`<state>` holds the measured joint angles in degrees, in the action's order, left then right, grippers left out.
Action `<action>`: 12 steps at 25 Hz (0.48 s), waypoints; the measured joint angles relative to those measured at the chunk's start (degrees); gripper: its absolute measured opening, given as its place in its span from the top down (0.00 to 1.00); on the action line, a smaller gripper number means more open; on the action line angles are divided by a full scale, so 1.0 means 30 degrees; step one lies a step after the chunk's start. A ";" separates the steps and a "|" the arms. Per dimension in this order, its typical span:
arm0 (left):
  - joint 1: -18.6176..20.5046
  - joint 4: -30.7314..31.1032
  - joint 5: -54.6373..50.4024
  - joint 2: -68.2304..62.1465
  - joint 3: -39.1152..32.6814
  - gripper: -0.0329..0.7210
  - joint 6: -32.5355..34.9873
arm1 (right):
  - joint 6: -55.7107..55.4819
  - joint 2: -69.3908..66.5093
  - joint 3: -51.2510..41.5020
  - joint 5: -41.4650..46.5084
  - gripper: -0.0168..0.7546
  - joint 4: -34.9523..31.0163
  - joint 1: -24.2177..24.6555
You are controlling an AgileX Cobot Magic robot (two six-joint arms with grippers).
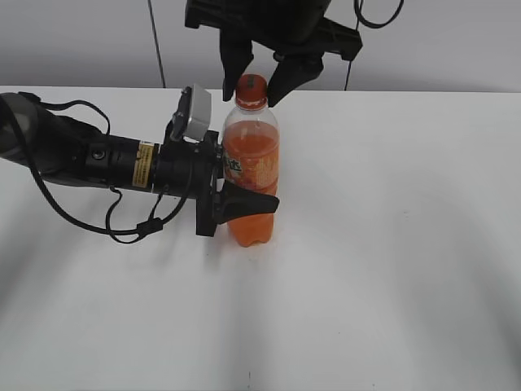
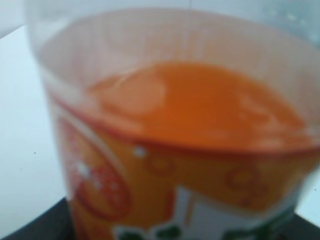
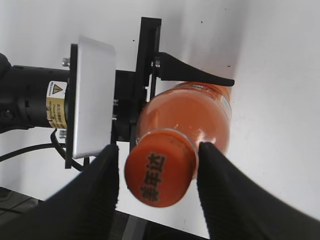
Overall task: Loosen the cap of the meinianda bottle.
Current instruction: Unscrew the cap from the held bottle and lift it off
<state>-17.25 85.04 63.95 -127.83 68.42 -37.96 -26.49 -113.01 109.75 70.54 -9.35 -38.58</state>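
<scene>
The meinianda bottle stands upright on the white table, clear plastic with orange drink and an orange label. My left gripper comes in from the left and is shut on the bottle's waist; one black finger crosses its front. In the left wrist view the bottle fills the frame, blurred. The orange cap is on the neck. My right gripper hangs over it, open, one finger on each side. From above, the cap shows dark print; the left finger stands clear of it, the right finger almost touches.
The left arm lies low across the table's left half, with looping black cables and its grey camera box close beside the bottle's shoulder. A pale wall stands behind the table's far edge.
</scene>
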 joint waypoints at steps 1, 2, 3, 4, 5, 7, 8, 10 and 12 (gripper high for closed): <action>0.0014 0.0000 -0.0003 0.0000 0.0000 0.40 0.0000 | 0.0000 0.0000 0.0000 0.0000 0.49 -0.0018 0.0000; 0.0014 0.0017 -0.0003 0.0000 0.0000 0.40 0.0000 | 0.0000 0.0000 0.0000 0.0000 0.49 -0.0018 0.0000; 0.0014 0.0017 -0.0003 0.0000 0.0000 0.40 0.0000 | 0.0000 0.0000 0.0000 0.0000 0.49 -0.0018 0.0000; 0.0014 0.0017 -0.0003 0.0000 0.0000 0.40 0.0000 | 0.0000 0.0000 0.0000 0.0000 0.49 -0.0018 0.0000; 0.0014 0.0017 -0.0003 0.0000 0.0000 0.40 0.0000 | 0.0000 0.0000 0.0000 0.0000 0.49 -0.0018 0.0000; 0.0014 0.0017 -0.0003 0.0000 0.0000 0.40 0.0000 | 0.0016 0.0000 0.0000 0.0000 0.52 -0.0018 0.0000; 0.0014 0.0017 -0.0003 0.0000 0.0000 0.40 0.0000 | 0.0016 -0.0005 0.0000 0.0017 0.53 0.0001 0.0000; 0.0014 0.0017 -0.0003 0.0000 0.0000 0.40 0.0000 | 0.0037 -0.0005 0.0000 0.0039 0.54 0.0064 0.0000; 0.0014 0.0017 0.0003 0.0000 0.0000 0.40 0.0000 | 0.0116 -0.0005 0.0000 0.0060 0.54 0.0063 0.0000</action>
<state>-17.21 85.09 63.96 -127.83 68.42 -37.96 -26.14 -113.03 109.75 70.72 -9.16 -38.58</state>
